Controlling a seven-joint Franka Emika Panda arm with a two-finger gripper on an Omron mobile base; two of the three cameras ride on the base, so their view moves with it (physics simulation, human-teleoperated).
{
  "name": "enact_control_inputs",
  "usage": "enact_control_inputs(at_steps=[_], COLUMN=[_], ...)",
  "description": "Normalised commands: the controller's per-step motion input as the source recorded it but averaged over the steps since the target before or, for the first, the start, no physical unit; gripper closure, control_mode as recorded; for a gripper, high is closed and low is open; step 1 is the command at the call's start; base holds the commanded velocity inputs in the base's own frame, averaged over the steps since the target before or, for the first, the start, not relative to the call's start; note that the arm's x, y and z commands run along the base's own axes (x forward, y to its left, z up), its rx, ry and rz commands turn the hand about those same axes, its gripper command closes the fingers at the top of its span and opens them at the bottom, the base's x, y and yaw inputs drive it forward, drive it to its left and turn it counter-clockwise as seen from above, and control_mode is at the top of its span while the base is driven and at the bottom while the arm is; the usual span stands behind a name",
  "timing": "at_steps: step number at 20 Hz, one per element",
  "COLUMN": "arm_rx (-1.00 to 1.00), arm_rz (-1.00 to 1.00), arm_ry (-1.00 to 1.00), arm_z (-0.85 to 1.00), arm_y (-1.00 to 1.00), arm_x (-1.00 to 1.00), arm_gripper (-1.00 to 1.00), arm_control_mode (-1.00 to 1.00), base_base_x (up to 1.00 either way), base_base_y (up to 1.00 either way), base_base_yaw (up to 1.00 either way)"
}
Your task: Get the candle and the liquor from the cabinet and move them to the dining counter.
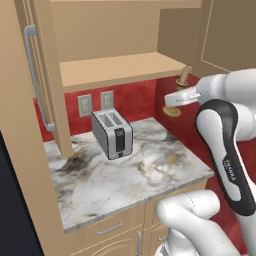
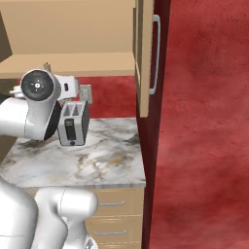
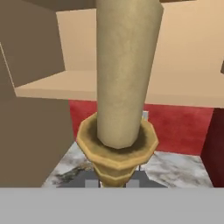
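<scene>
The candle (image 1: 183, 75), a slim tan stick on a golden-brass holder with a flared foot (image 1: 172, 111), hangs in the air just off the right end of the open cabinet's shelf (image 1: 120, 67), in front of the red wall. My gripper (image 1: 178, 95) is shut on it around the holder's stem. In the hand view the candle (image 3: 124, 74) stands very close, with its brass cup (image 3: 117, 148) below it. The candle's tip (image 2: 47, 65) peeks above my arm in the right base view. The liquor and the dining counter are out of view.
A silver toaster (image 1: 112, 134) stands on the small marble worktop (image 1: 135, 175) under the cabinet. The cabinet's doors stand open to the left (image 1: 31, 75) and to the right (image 2: 146, 53), each with a long silver handle. The red wall lies behind.
</scene>
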Motion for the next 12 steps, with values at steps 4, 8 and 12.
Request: enact_control_inputs(at_steps=[4, 8, 12], arm_rx=[-0.03, -0.01, -0.02], arm_rz=[0.16, 0.14, 0.09], arm_ry=[0.0, 0.0, 0.0], arm_z=[-0.02, -0.1, -0.12], arm_y=[0.0, 0.0, 0.06], arm_x=[-1.0, -1.0, -0.91], arm_gripper=[1.0, 1.0, 1.0], arm_control_mode=[-1.0, -1.0, -1.0], base_base_x=[0.0, 0.0, 0.0], base_base_y=[0.0, 0.0, 0.0], base_base_yaw=[0.0, 0.0, 0.0])
